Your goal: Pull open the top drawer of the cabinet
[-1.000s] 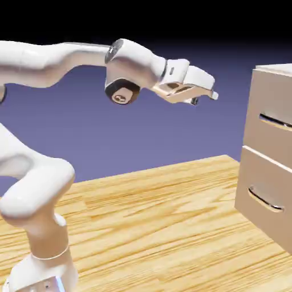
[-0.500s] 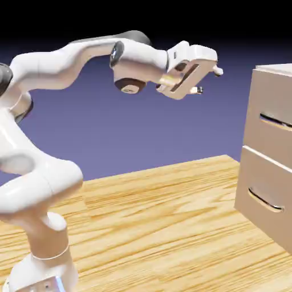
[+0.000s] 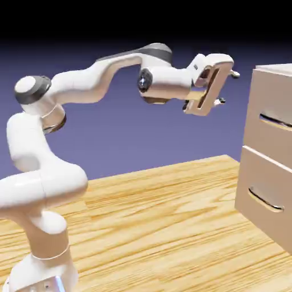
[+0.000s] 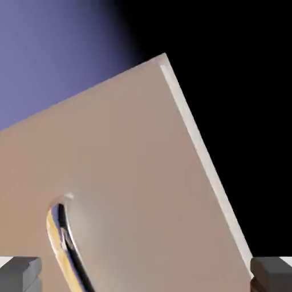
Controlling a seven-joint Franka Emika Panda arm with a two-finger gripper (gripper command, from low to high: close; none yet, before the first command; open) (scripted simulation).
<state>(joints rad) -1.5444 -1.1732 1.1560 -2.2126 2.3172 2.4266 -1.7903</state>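
Observation:
The beige-tan cabinet (image 3: 272, 171) stands at the exterior view's right edge. Its top drawer (image 3: 271, 100) is shut flush, with a curved silver handle (image 3: 275, 120) across the front. My gripper (image 3: 228, 87) hovers in the air just left of the cabinet, a little above the handle's height and clear of the front. It is open and holds nothing, one finger above the other. In the hand view the top drawer (image 4: 137, 171) fills most of the picture, tilted. The silver handle (image 4: 63, 245) shows at the lower left, between the grey fingertips (image 4: 20, 274) of the open gripper (image 4: 146, 276).
The lower drawer (image 3: 265, 177), with its own silver handle (image 3: 265, 200), sits shut beneath the top one. A wooden table (image 3: 159, 228) carries the cabinet and the robot's base. The white arm arches from the lower left.
The arm has stretched to the right, carrying the hand closer to the cabinet. The hand has rolled so its fingers stand one above the other. The jaws stayed open.

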